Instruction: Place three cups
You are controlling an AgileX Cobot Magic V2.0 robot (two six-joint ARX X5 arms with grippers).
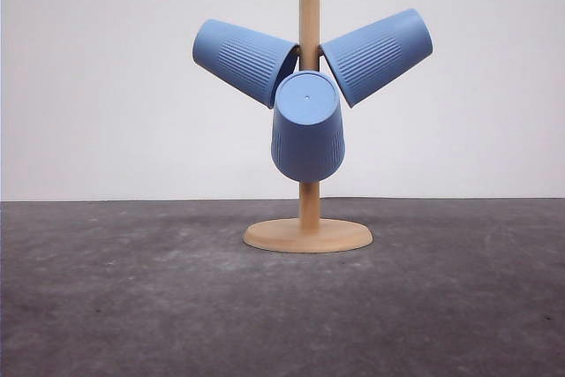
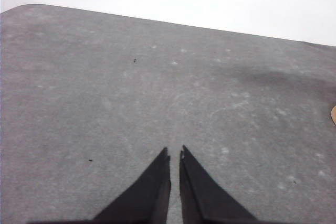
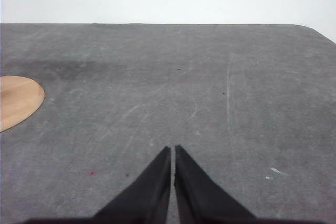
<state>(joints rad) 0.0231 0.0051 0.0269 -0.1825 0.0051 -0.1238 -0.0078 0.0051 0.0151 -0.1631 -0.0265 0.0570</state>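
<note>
- Here, the left gripper (image 2: 175, 153) and right gripper (image 3: 172, 150) hover low over the grey table (image 1: 132, 306), jaws clenched, empty.
- Front view: three blue cups (image 1: 307, 134) hang on the wooden stand (image 1: 308, 234).

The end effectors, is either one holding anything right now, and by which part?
Nothing is held. The left end effector and right end effector are both shut on nothing, over bare table. All three cups hang on the wooden stand.

Wooden peg stand (image 1: 308, 234) on grey table (image 1: 132, 306)
</note>
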